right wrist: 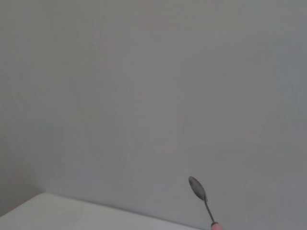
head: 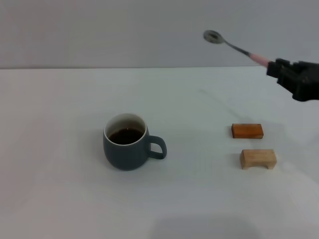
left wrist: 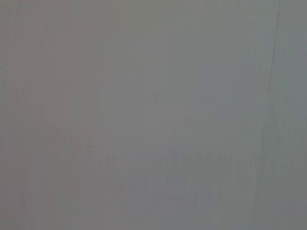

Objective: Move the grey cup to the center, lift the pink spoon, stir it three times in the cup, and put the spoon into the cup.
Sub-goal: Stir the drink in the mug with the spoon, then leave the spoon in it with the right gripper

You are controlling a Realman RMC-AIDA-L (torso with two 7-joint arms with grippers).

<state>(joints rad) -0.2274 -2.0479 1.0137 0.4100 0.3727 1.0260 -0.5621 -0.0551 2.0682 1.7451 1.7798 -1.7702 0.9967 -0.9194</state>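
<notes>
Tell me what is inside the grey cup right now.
The grey cup holds a dark brown liquid below its white inner wall. No spoon is in it: the right gripper holds the pink spoon up in the air. The liquid hides the cup's bottom.

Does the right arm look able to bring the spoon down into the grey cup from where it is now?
Probably yes. The right end effector holds the pink spoon up in the air, the grey cup stands open-topped, and nothing lies between them; the two wooden blocks sit off to the side.
</notes>
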